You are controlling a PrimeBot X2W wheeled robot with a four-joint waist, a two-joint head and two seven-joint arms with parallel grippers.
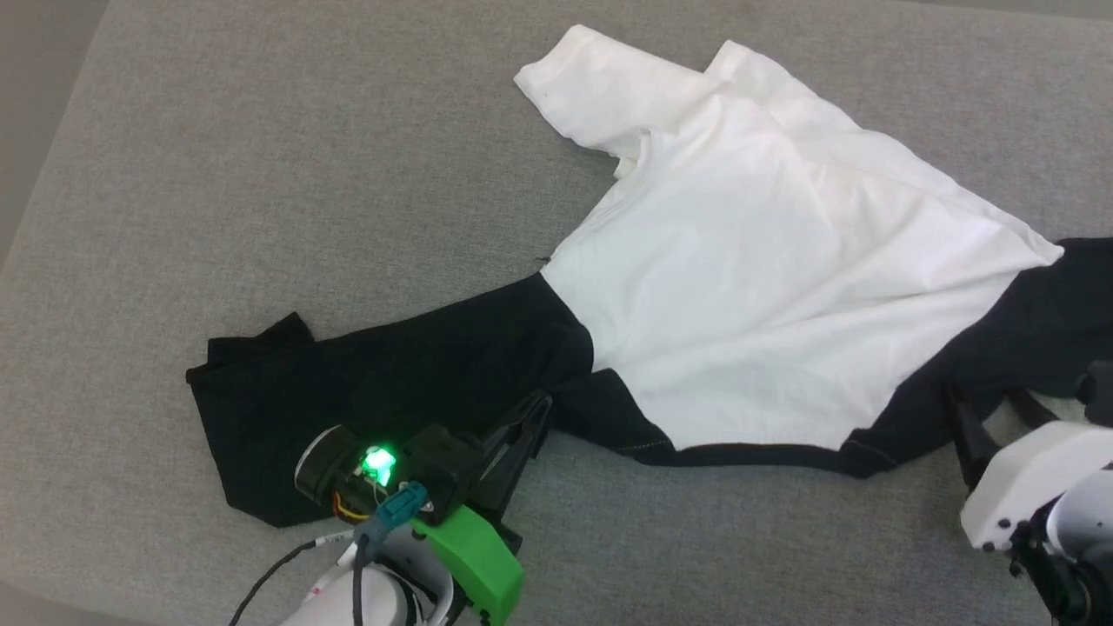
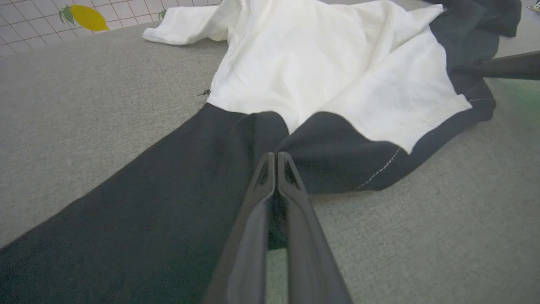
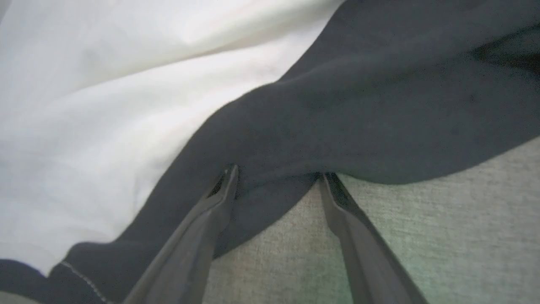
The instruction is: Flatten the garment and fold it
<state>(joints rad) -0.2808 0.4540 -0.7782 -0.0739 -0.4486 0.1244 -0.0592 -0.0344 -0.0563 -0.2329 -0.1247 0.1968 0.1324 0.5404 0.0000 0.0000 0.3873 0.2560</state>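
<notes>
My head cam's looking down at the whole shirt (image 1: pixel 765 287); wrist cams are peering low along its black edge.

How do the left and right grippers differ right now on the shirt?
The left gripper is shut, its fingers pressed together pinching black cloth of the garment where a sleeve meets the white body; the right gripper is open, fingers spread astride a black fold. The left gripper is where the left sleeve meets the body, the right gripper where the right one does. Both sit at the near black edge.
</notes>
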